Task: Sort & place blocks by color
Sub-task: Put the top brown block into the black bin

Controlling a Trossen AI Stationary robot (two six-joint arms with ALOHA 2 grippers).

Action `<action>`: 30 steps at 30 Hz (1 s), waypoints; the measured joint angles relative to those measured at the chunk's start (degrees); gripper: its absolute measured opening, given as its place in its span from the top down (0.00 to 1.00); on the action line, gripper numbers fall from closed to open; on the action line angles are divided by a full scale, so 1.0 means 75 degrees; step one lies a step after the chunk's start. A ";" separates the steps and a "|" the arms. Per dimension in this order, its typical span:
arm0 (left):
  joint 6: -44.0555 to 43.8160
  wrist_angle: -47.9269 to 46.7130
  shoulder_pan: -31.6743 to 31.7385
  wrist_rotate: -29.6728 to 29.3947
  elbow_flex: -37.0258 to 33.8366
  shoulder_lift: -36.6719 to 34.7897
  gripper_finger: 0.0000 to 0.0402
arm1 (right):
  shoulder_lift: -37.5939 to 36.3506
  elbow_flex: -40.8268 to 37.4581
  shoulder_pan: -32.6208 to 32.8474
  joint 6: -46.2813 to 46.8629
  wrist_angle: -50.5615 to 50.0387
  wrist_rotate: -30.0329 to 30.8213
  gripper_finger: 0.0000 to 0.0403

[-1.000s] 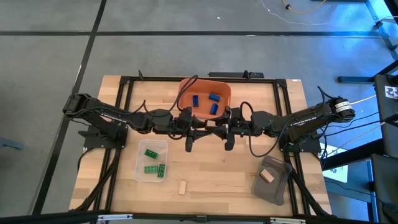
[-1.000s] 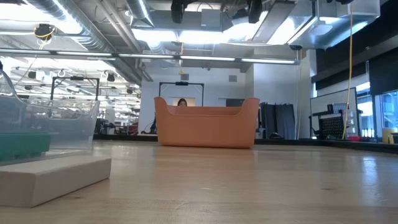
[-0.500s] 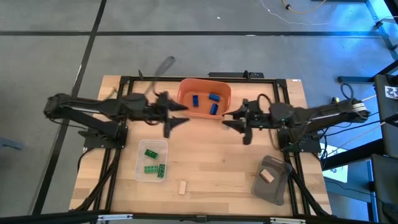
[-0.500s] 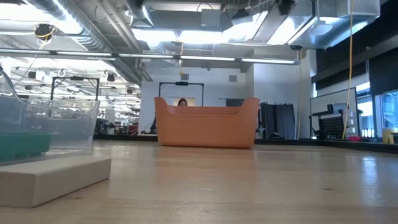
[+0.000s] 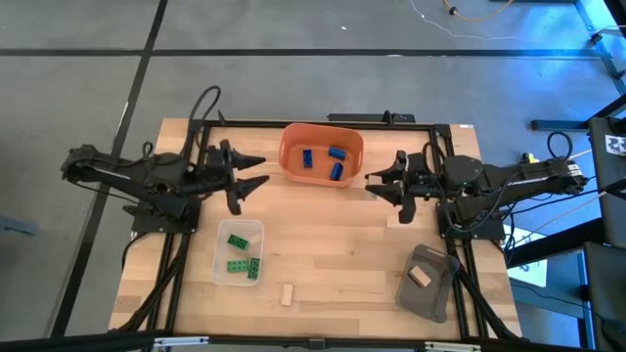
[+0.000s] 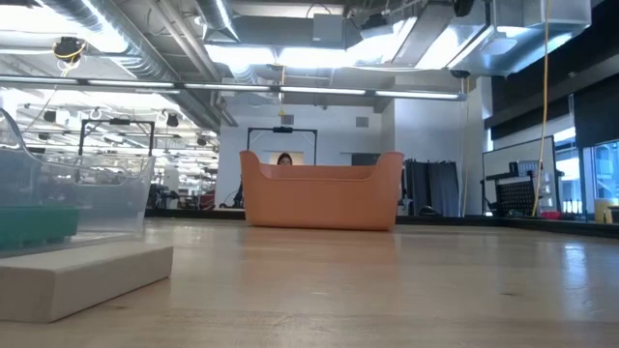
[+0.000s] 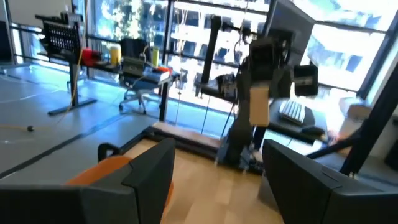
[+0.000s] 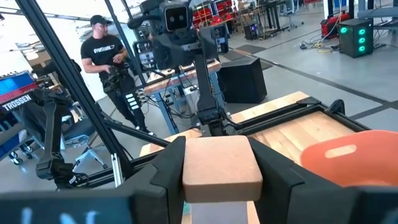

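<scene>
My right gripper point(image 8: 221, 167) is shut on a pale tan block point(image 8: 221, 163), high over the table right of the orange bin point(image 5: 321, 154), where it also shows in the high view point(image 5: 380, 186). My left gripper point(image 5: 246, 178) is open and empty, left of the bin, and also shows in its wrist view point(image 7: 217, 180). Three blue blocks point(image 5: 331, 162) lie in the bin. Three green blocks point(image 5: 240, 252) lie in the clear tray point(image 5: 223, 269). One tan block point(image 5: 421, 276) lies in the grey tray point(image 5: 430, 298). Another tan block point(image 5: 287, 293) lies flat on the table. My right gripper pinches the tan block by two opposite sides point(image 8: 188, 171) between its two fingers. The fingers lie about level and point toward the table's left. The block is lifted clear of the table.
The orange bin point(image 6: 321, 190) stands at the far middle of the table. The clear tray point(image 6: 58, 203) and the loose tan block point(image 6: 77, 275) lie near the front. A black frame point(image 5: 196, 147) runs along the table's edges. A person point(image 8: 112, 56) stands in the room beyond.
Both grippers have drawn apart from the table's middle in front of the orange bin. My left gripper has gone toward the table's left edge, my right gripper toward the right edge. The blocks in the bin and trays have stayed put.
</scene>
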 joint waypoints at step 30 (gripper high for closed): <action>0.0251 0.0244 0.0009 -0.0148 -0.0011 0.0006 0.41 | 0.1784 0.0003 0.4859 0.7127 -0.1413 -0.1018 0.67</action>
